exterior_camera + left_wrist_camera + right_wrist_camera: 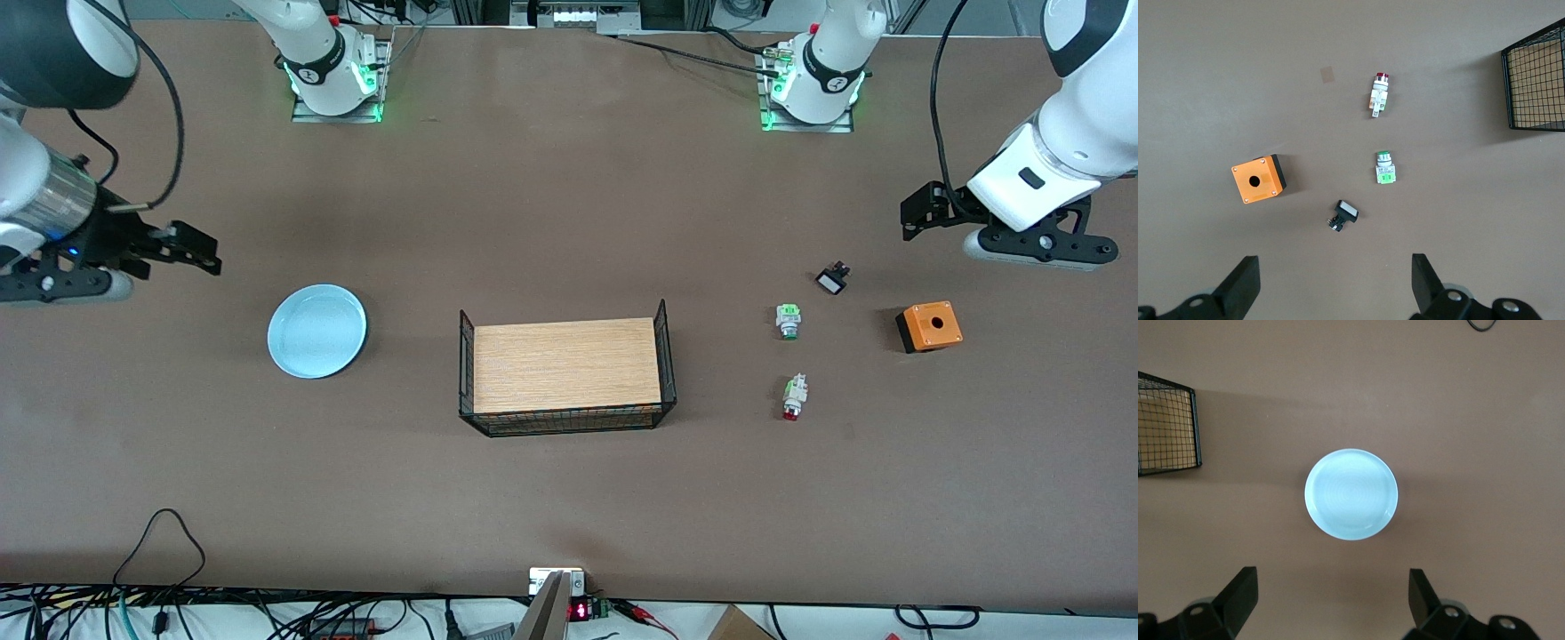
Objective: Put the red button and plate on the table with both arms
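Nearest the front camera among the things on the matte brown surface point(569, 498) is the small wooden tray with black wire sides point(565, 365), sitting mid-surface. Toward the left arm's end lies the small whitish-grey push-button switch with a red cap point(794, 396), on its side, red cap pointing toward the front camera. Farther from that camera, near it, is a similar green-capped switch point(788, 320), then a small black switch with a white rectangular face point(832, 279). An orange box with a round hole in its top and a black base point(928, 326) sits beside these, closer to the end of the surface. All four lie apart from one another.

Toward the right arm's end, the round pale light-blue plate with a shallow rim point(317, 331) rests flat on the surface, well apart from the tray.

Left gripper point(1335, 283) hangs over the bare surface near the black switch, jaws spread wide and holding nothing. Right gripper point(1331, 597) hangs over the surface near the plate, jaws likewise released and empty.
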You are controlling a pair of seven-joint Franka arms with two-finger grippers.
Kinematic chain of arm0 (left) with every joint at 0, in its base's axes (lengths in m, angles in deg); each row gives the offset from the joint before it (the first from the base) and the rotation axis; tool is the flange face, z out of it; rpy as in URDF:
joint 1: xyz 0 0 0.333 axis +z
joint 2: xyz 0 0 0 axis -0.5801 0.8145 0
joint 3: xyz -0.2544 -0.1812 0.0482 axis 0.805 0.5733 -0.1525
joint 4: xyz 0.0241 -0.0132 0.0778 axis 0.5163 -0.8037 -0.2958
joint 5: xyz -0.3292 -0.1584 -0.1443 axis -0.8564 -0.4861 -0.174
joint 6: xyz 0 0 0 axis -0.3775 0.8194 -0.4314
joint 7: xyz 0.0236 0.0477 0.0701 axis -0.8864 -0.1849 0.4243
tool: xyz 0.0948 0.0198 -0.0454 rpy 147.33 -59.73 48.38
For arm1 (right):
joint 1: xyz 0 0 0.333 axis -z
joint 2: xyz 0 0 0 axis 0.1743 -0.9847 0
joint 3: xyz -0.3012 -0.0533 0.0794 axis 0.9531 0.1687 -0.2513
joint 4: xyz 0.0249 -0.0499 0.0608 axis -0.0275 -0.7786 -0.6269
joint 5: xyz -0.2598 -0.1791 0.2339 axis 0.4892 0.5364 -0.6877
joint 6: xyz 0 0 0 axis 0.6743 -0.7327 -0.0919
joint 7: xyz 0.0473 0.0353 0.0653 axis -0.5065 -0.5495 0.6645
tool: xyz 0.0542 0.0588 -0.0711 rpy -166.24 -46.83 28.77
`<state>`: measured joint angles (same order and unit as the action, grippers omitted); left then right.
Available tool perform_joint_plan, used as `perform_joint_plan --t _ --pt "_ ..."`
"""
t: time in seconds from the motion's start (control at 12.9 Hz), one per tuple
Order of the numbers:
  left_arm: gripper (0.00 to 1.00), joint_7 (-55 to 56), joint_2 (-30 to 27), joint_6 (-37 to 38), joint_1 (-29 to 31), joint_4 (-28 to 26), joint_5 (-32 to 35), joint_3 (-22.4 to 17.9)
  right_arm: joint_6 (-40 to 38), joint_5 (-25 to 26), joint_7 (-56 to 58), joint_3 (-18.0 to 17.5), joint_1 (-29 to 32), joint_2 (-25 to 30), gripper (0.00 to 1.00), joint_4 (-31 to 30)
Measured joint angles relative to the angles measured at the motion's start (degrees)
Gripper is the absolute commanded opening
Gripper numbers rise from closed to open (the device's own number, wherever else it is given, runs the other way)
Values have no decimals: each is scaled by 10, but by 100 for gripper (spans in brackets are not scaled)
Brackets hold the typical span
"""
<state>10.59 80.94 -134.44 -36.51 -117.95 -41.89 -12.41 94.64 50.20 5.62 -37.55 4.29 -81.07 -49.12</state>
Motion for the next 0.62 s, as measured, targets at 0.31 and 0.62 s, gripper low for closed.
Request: perform_joint_plan --t 0.31,0.62 --pt "100 0 0 0 0 0 0 -1 -19 0 -1 -9 20 36 100 0" --pt "100 0 0 0 0 0 0 -1 11 0 -8 -46 63 67 100 -33"
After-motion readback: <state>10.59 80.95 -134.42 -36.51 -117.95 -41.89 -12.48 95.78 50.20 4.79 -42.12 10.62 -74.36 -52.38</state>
